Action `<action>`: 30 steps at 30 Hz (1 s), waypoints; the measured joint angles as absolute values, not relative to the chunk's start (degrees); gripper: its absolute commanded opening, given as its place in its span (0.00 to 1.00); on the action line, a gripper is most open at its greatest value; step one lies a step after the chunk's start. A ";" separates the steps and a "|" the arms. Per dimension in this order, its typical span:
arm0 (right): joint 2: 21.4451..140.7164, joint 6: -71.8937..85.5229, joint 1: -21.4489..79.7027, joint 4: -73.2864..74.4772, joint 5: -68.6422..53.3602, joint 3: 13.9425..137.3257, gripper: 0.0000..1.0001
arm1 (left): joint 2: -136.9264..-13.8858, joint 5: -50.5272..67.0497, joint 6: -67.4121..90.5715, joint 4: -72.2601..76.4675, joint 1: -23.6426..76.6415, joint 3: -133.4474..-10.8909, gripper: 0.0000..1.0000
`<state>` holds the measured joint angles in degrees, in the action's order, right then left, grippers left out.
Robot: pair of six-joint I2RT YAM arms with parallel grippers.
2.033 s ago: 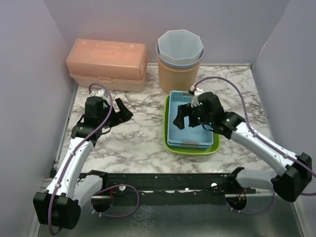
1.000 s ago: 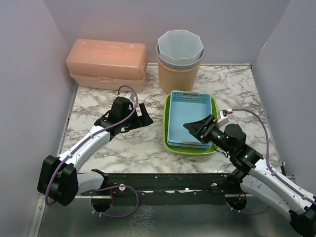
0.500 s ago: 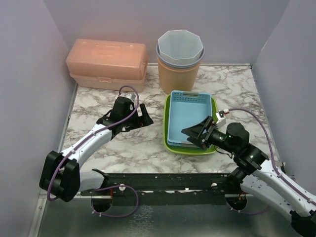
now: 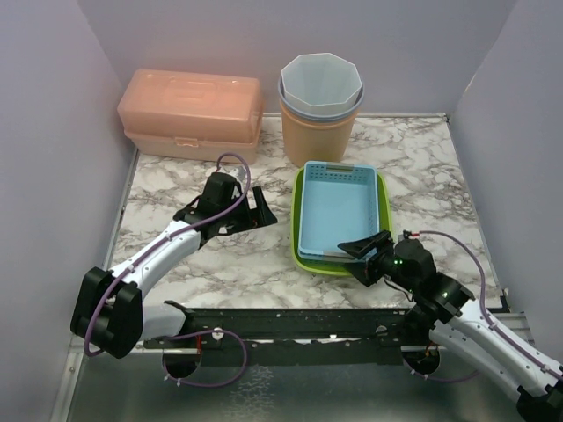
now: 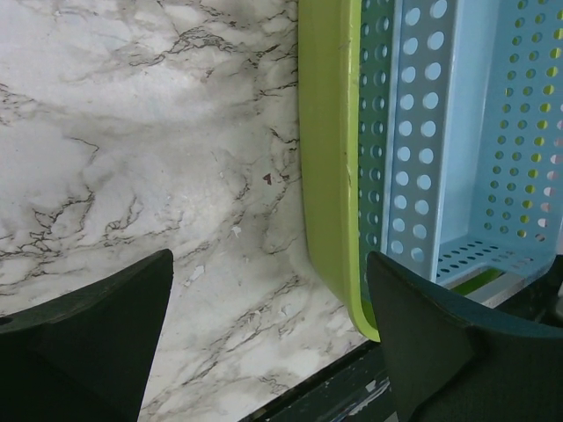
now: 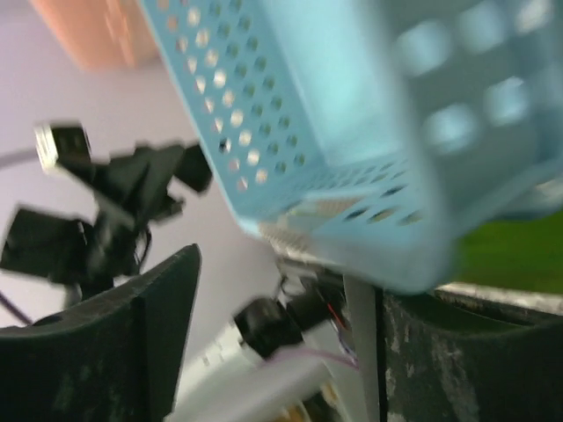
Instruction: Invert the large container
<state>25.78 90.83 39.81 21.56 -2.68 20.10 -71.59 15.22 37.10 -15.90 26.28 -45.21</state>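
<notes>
Since the green tray (image 4: 296,233) sits the right way up on the table (image 4: 220,255), the flip is not done yet. I take the green tray to be the large container, because it is the bigger of the two in the middle. The blue basket (image 4: 339,211) sits inside it, so the basket may have to come out first, or both get tipped as one. All the lifting and turning is left to do.

The left arm reaches low across the table, and the left gripper (image 4: 262,209) points at the left side of the tray, close to it but not touching. Its two fingers are wide apart and hold nothing. The right arm is bent low, and the right gripper (image 4: 361,258) is at the near end of the tray and basket. Its fingers are apart too. Its wrist picture is blurry, so I cannot tell if a finger touches the rim
</notes>
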 measured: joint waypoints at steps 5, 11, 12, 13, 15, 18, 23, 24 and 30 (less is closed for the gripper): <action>22.57 99.07 39.81 16.97 7.35 13.08 0.61 | -71.59 16.36 37.08 -15.94 26.48 -45.47 0.91; 26.81 102.10 40.05 11.70 12.88 12.08 0.52 | -71.59 16.49 37.10 -15.94 26.65 -45.52 0.92; 27.55 102.21 40.07 11.20 13.13 12.10 0.52 | -71.59 16.49 37.10 -15.97 26.65 -45.52 0.92; 28.18 102.43 40.07 10.76 13.30 12.12 0.52 | -71.59 16.49 37.10 -15.97 26.65 -45.52 0.92; 28.64 103.07 40.07 10.41 13.47 12.14 0.53 | -71.59 16.49 37.08 -15.94 26.68 -45.52 0.92; 28.56 103.09 40.07 9.13 13.74 11.88 0.59 | -71.59 16.49 37.10 -15.94 26.74 -45.52 0.92; 33.85 99.22 40.12 -1.13 12.71 10.98 0.54 | -73.28 17.15 37.08 -16.08 26.85 -46.44 0.92; 35.38 98.43 40.16 -2.17 12.51 11.31 0.52 | -73.89 17.26 37.08 -16.10 26.92 -46.89 0.92; 38.00 97.97 40.18 -7.73 13.54 11.11 0.26 | -75.13 17.32 37.56 -15.99 27.92 -48.86 0.92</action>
